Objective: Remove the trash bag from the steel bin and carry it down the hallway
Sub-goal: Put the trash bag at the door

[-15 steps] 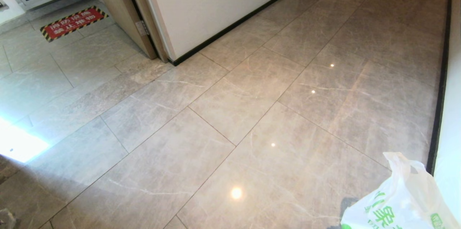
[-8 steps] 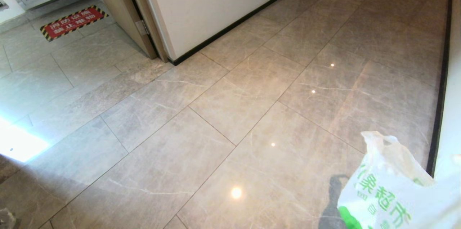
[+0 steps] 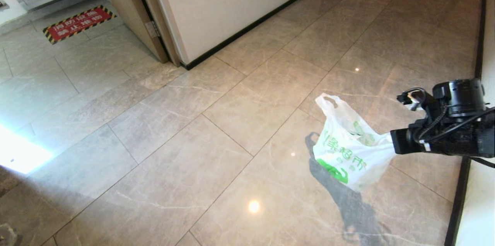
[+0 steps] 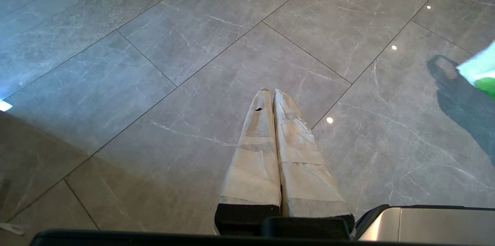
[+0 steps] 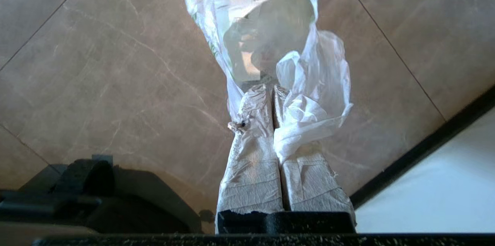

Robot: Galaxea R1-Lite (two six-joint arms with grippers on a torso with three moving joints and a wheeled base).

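Indoor corridor of a public or office building. Indicated by polished grey-brown marble-pattern floor tiles, white wall with black skirting at upper centre, and red hazard-striped floor sign with characters at upper left.

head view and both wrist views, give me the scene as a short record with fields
held item: thin white plastic trash bag with green print, hanging clear of the floor
holder: right gripper, shut on the bag's bunched plastic
right arm place: right side of the head view, beside the white wall with black baseboard
left gripper: shut, empty, pointing at the floor
floor: glossy grey-beige marble tiles
bag shadow: on the tiles under the bag
steel bin: not in view
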